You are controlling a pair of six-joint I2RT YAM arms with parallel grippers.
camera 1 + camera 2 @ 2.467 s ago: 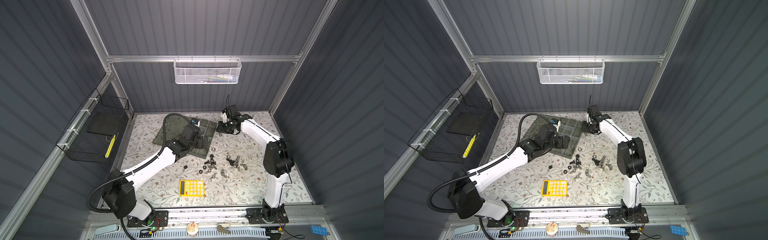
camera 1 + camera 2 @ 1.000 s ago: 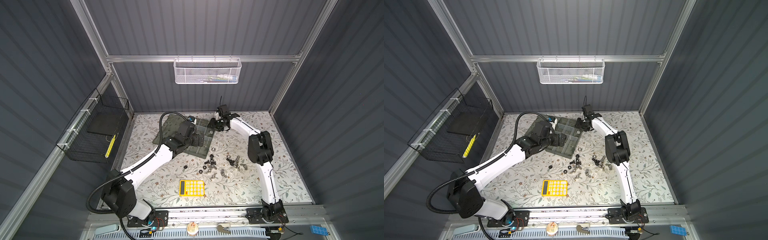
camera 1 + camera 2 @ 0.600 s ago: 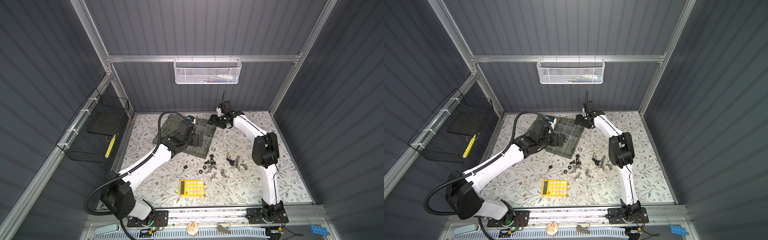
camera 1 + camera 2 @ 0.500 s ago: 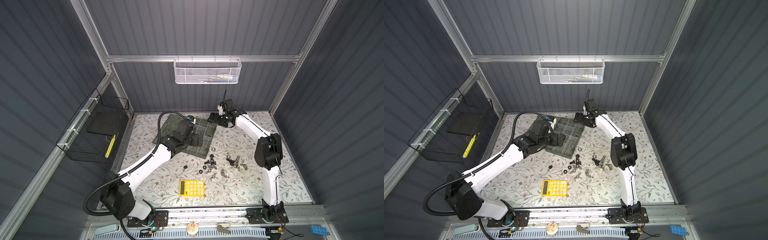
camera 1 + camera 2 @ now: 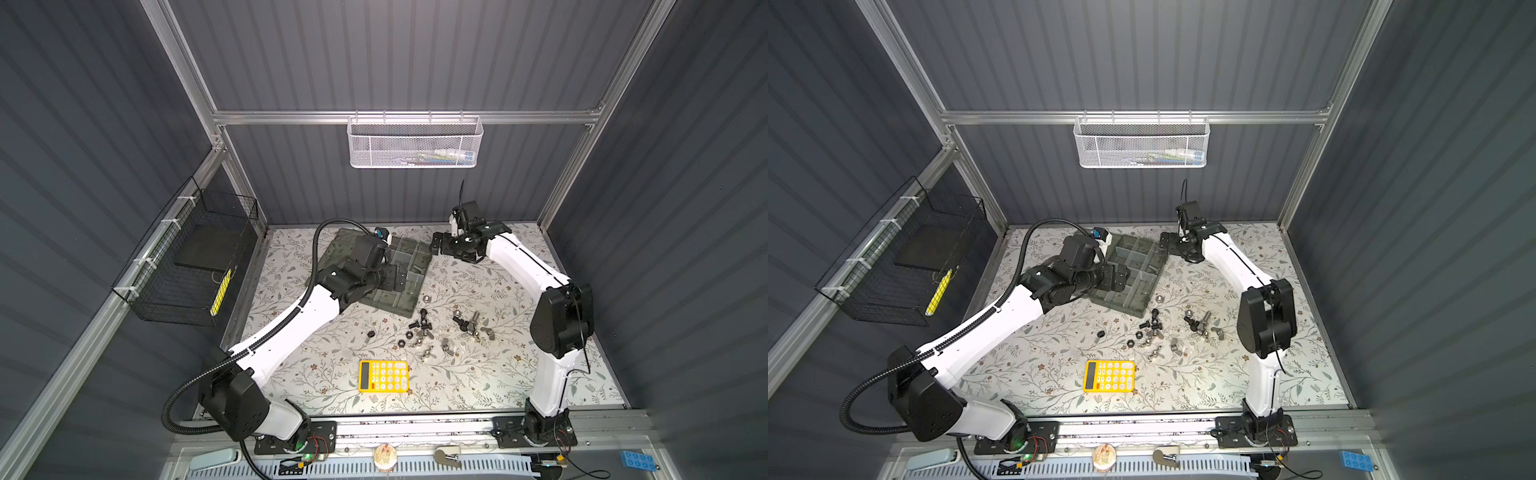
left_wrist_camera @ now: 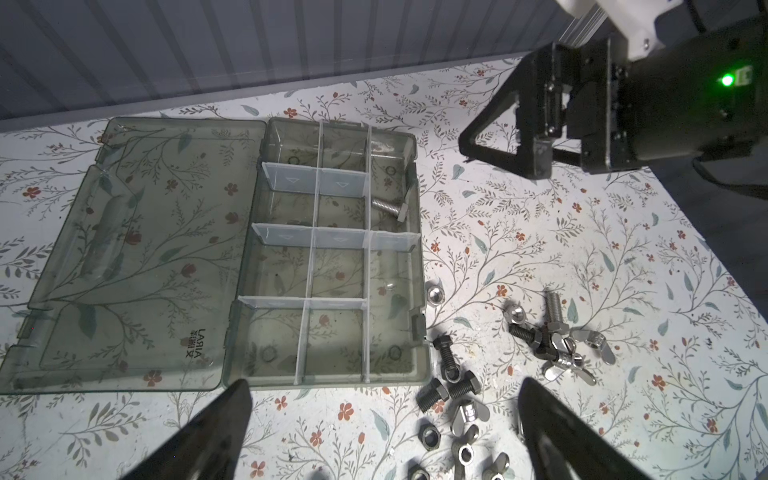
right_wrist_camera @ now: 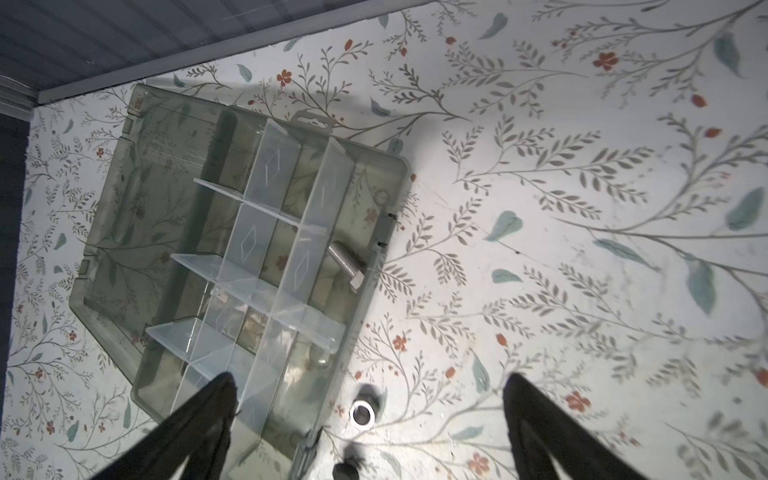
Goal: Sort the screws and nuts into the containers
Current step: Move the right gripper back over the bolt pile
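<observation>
The organiser box (image 5: pixel 411 266) (image 5: pixel 1140 266) lies open, its flat lid (image 6: pixel 137 257) folded out beside the containers (image 6: pixel 338 266). One silver screw (image 6: pixel 388 207) (image 7: pixel 347 266) lies in a compartment along the box's outer wall. Loose screws (image 5: pixel 422 326) (image 6: pixel 446 361) and wing nuts (image 5: pixel 473 328) (image 6: pixel 575 353) lie scattered on the cloth in front of the box. A silver nut (image 7: pixel 362 413) (image 6: pixel 434 296) sits just outside the box wall. My left gripper (image 5: pixel 397 275) (image 6: pixel 384 399) hangs open above the box, holding nothing. Open and empty too, my right gripper (image 5: pixel 440 248) (image 7: pixel 368 395) hovers by the box's far right corner.
A yellow calculator (image 5: pixel 383 376) lies near the front edge. On the back wall hangs a white mesh basket (image 5: pixel 414 143), and a black wire basket (image 5: pixel 187 266) is fixed to the left wall. The floral cloth (image 5: pixel 498 374) covers the table.
My right gripper has opened wide by the box's far corner, and that arm's elbow has swung out to the right. The left gripper has stayed open over the box.
</observation>
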